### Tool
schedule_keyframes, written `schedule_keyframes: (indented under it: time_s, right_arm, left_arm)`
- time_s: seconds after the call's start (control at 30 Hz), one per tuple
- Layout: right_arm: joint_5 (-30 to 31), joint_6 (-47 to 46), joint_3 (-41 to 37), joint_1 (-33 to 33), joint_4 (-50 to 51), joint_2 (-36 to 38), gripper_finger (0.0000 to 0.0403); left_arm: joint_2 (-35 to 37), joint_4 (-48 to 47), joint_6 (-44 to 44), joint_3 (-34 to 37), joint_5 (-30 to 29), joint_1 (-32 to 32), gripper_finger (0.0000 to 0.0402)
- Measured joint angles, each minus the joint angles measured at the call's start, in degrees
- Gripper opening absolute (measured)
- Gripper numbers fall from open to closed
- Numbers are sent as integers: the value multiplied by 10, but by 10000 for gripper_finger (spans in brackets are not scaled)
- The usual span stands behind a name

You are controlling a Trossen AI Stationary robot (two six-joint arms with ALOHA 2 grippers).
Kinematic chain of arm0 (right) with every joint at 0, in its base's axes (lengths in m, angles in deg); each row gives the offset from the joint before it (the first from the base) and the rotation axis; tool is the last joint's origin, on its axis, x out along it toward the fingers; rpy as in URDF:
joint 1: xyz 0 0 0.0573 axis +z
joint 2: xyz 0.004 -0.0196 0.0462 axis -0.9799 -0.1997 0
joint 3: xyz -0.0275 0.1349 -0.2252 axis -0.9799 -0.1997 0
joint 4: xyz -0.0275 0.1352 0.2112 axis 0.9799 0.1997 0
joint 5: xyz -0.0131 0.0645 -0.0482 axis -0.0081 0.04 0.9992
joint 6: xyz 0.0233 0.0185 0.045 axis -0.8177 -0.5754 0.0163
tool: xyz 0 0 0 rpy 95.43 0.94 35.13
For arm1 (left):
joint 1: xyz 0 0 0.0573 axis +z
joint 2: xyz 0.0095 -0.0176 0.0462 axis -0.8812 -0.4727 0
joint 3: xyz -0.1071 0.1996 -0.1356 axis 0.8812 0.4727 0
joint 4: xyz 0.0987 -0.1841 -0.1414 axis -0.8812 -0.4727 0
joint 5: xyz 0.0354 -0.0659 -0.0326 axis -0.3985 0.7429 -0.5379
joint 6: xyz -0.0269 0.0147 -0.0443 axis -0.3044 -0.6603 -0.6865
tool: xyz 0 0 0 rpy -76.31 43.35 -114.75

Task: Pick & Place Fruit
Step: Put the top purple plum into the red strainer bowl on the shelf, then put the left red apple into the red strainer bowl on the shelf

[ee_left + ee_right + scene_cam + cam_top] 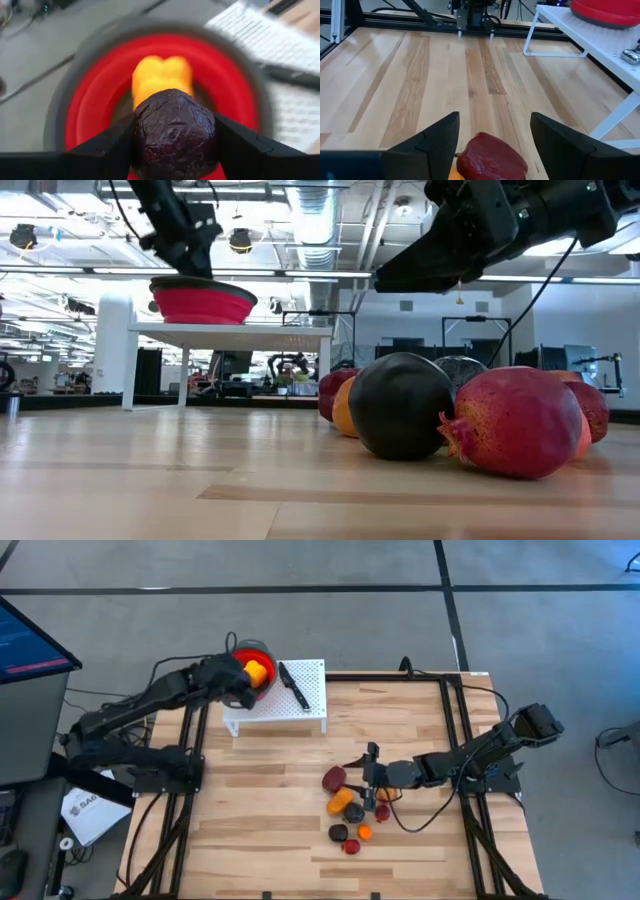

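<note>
Piled nearest on the wooden tabletop (pixel 260 810): loose fruit (pixel 349 813), among it a black piece (pixel 400 405) and a speckled red piece (pixel 515 421), touching one another. Just above the pile's 12 o'clock edge, the right tool (pixel 369 772), fingers spread wide and empty, astride a dark red fruit (pixel 491 155) without touching it. Farther off, at about 10 o'clock from the pile, a white perforated stand (pixel 300 705) carrying a black-handled knife (pixel 293 686) and a red bowl (pixel 90 95) with a grey rim. Over that bowl, the left tool (pixel 174 137), clamped on a wrinkled dark purple fruit (pixel 174 134).

Likely trouble: a release from this height sending the purple fruit bouncing off the yellow one and over the rim, or a nudge from the left tool shifting the bowl on its stand. At the pile, closing fingers could shove neighbouring fruit and set it rolling.

In the bowl: one yellow fruit (pixel 161 77), nothing else visible.
</note>
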Motion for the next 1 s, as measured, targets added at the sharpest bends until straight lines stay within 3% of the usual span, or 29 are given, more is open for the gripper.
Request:
schedule_keyframes:
  time_s: [0.23,0.6,0.9,1.0]
  right_arm:
    - [0,0,0,0,0,0,240]
    - [0,3,0,0,1,0,240]
    - [0,5,0,0,1,0,240]
    - [1,5,0,-5,1,0,240]
  left_arm:
    - [-46,-5,0,0,0,29,235]
    - [-60,-5,0,0,1,34,294]
    - [-4,-2,-1,0,3,33,330]
    - [32,11,-18,0,39,22,332]
